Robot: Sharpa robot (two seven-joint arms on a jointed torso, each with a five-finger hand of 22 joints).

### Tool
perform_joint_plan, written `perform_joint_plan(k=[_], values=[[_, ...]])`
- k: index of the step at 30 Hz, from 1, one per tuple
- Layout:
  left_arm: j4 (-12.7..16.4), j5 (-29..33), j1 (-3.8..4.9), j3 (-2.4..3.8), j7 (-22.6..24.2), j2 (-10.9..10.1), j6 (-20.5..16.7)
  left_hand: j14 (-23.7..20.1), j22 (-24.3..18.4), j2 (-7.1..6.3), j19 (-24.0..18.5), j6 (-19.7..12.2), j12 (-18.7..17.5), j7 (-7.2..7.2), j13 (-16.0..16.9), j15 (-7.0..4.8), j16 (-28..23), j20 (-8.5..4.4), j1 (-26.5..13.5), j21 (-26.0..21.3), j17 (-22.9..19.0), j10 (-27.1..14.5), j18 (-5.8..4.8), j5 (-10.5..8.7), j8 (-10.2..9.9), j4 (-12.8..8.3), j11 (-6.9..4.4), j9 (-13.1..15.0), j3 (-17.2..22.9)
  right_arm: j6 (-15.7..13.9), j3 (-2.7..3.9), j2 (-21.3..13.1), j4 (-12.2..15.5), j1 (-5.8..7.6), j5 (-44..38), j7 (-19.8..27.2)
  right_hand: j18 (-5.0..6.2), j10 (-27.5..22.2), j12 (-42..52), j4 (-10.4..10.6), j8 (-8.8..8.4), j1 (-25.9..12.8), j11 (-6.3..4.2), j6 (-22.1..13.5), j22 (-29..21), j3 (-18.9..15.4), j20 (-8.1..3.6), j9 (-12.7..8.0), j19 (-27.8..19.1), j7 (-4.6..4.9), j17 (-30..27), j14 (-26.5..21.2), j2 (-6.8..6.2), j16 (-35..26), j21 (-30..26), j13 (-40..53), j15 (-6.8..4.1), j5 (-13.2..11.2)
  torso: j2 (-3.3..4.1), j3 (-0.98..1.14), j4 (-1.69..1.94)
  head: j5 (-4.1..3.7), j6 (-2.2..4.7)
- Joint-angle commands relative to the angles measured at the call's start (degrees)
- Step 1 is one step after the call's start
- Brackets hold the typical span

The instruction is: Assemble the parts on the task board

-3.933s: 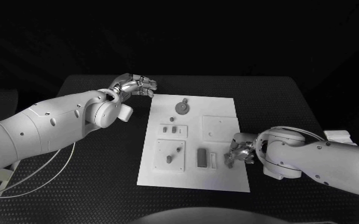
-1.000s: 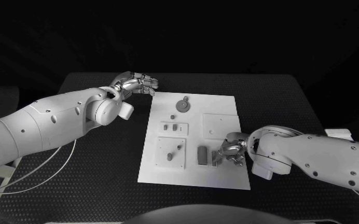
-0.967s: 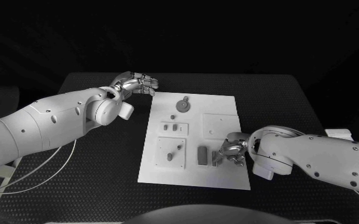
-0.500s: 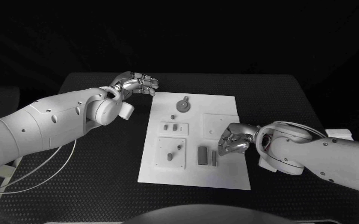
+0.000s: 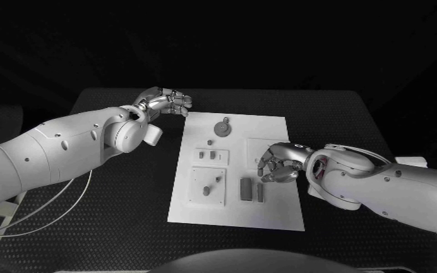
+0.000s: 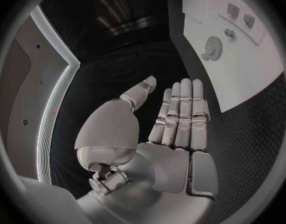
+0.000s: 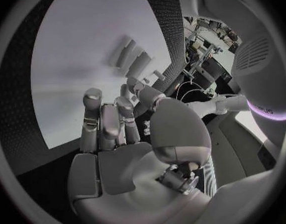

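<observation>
The white task board (image 5: 273,213) lies mid-table. A round grey part (image 5: 222,127) lies at its far end. Small pieces (image 5: 210,155) and a slanted piece (image 5: 206,189) rest on raised plates on its left side. A wide dark bar (image 5: 245,189) and a narrow bar (image 5: 261,191) stand side by side near the front. My right hand (image 5: 278,162) hovers over the board's right side by a square plate (image 5: 259,148), fingers curled and holding nothing. In the right wrist view the right hand (image 7: 115,129) faces the board (image 7: 80,45) and the bars (image 7: 133,57). My left hand (image 5: 167,102) hangs off the board's far left corner, fingers straight (image 6: 180,114) and empty.
Black table (image 5: 119,203) surrounds the board on all sides. My left forearm (image 5: 82,143) stretches over the table's left half, with a thin cable (image 5: 55,213) beneath it. The right forearm (image 5: 373,184) covers the near right side.
My right hand has lifted off the narrow bar near the board's front and moved toward the square plate. The narrow bar now stands beside the wide one. The left hand stayed put.
</observation>
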Motion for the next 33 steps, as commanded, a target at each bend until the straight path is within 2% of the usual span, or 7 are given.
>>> perform_joint_plan(k=[1, 9, 22, 28, 33], values=[[0.09, 0.28, 0.06, 0.03, 0.65, 0.06, 0.59, 0.48, 0.1, 0.08, 0.45, -0.41, 0.09, -0.04, -0.08, 0.01, -0.28, 0.04, -0.69, -0.21, 0.07, -0.3, 0.42, 0.28, 0.23, 0.29, 0.07, -0.08, -0.02, 0.97, -0.03, 0.31, -0.43, -0.17, -3.21, 0.13, 2.72, -0.04, -0.19, 0.04, 0.3, -0.25, 0.17, -1.88, 0.9, -0.45, 0.12, -0.11, -0.22, 1.97, 0.01, -0.15, 0.54, -0.32, -0.23, -0.09, 0.1, -0.31, 0.03, -0.01, 0.04, 0.0, -0.11], [0.08, 0.28, 0.06, 0.03, 0.68, 0.09, 0.55, 0.49, 0.12, 0.1, 0.47, -0.43, 0.08, -0.04, -0.08, 0.01, -0.32, 0.05, -0.72, -0.22, 0.12, -0.31, 0.41, 0.28, 0.23, 0.34, 0.08, -0.1, -0.01, 3.34, -0.04, 0.92, -0.78, -0.51, -3.28, -0.47, 2.72, 0.01, -0.15, 0.44, 0.41, -1.54, 0.13, -1.65, 0.84, -0.94, 0.33, -0.33, -0.16, 1.9, 0.21, -0.03, 0.83, -0.26, -0.26, -0.16, 0.06, -0.3, 0.01, -0.02, -0.01, 0.06, -0.23], [0.06, 0.28, 0.06, 0.03, 0.61, 0.1, 0.74, 0.52, 0.16, 0.32, 0.49, -0.57, 0.08, 0.02, -0.1, 0.02, -0.44, 0.05, -0.87, -0.27, 0.29, -0.35, 0.4, 0.31, 0.19, 0.63, 0.1, -0.16, 0.08, 7.36, -0.06, 1.3, -1.17, -1.0, -2.9, -0.63, 2.72, 0.1, -0.06, 1.57, 1.2, -3.47, -0.33, -0.26, 0.79, -0.78, 0.43, -0.45, -0.07, 1.43, 0.23, -0.01, 2.22, -0.27, -0.35, -0.23, -0.27, -0.29, -0.01, 0.04, -0.07, 0.28, -0.4], [0.06, 0.28, 0.06, 0.03, 0.58, 0.07, 0.75, 0.53, 0.18, 0.41, 0.49, -0.6, 0.08, 0.03, -0.1, 0.02, -0.51, 0.06, -0.96, -0.3, 0.36, -0.36, 0.4, 0.32, 0.2, 0.77, 0.1, -0.18, 0.11, 7.38, -0.06, 1.91, -2.23, -1.35, -3.22, -0.72, 2.72, -0.08, -0.3, 1.73, 1.26, -3.8, -0.41, -0.24, 0.82, -0.56, 0.45, -0.55, -0.18, 1.36, 0.06, -0.19, 3.56, -0.34, -0.39, -0.45, -0.38, -0.3, -0.01, 0.0, -0.07, 0.24, -0.4], [0.03, 0.28, 0.06, 0.03, 0.58, 0.12, 0.76, 0.53, 0.19, 0.44, 0.48, -0.61, 0.07, 0.04, -0.11, 0.02, -0.54, 0.06, -0.98, -0.32, 0.4, -0.38, 0.4, 0.33, 0.2, 0.83, 0.11, -0.2, 0.14, 6.85, -0.06, 2.48, -3.57, -1.79, -4.03, -0.58, 2.72, -0.15, -0.31, 0.33, 1.33, -3.35, -0.39, -0.42, 0.92, -0.21, 0.4, -0.63, -0.39, 1.39, 0.07, -0.3, 5.84, -0.33, -0.36, -0.48, -0.39, -0.3, 0.0, 0.04, 0.03, 0.27, -0.41]])
